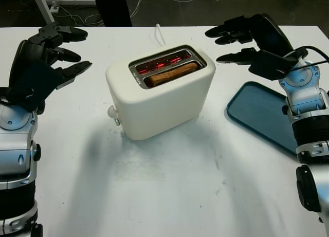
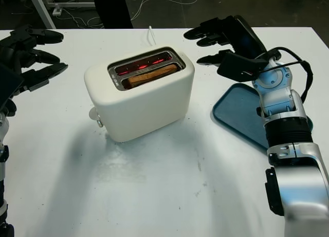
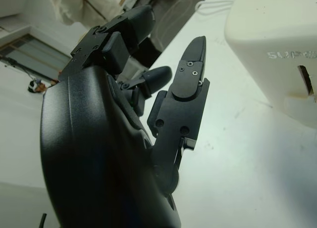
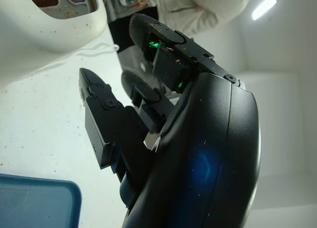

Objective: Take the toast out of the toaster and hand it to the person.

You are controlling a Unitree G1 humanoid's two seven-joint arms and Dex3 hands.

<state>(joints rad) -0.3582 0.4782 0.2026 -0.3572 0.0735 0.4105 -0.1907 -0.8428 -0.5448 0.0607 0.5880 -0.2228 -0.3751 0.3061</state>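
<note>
Black right hand (image 1: 241, 41) hovers open beside the white toaster (image 1: 159, 95), holding nothing; left hand (image 1: 49, 54) likewise open on the opposite side. Toast (image 1: 172, 72) sits in the near slot, elements glowing. Approach stage: next, reach over and pinch the toast's exposed edge.

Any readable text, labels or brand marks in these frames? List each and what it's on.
"SUP..." embossed on the end wall of the toaster, seen in the left wrist view; the letters after that run off the picture edge and cannot be read.
Nothing readable on the tray, the left hand or the right hand.
</note>
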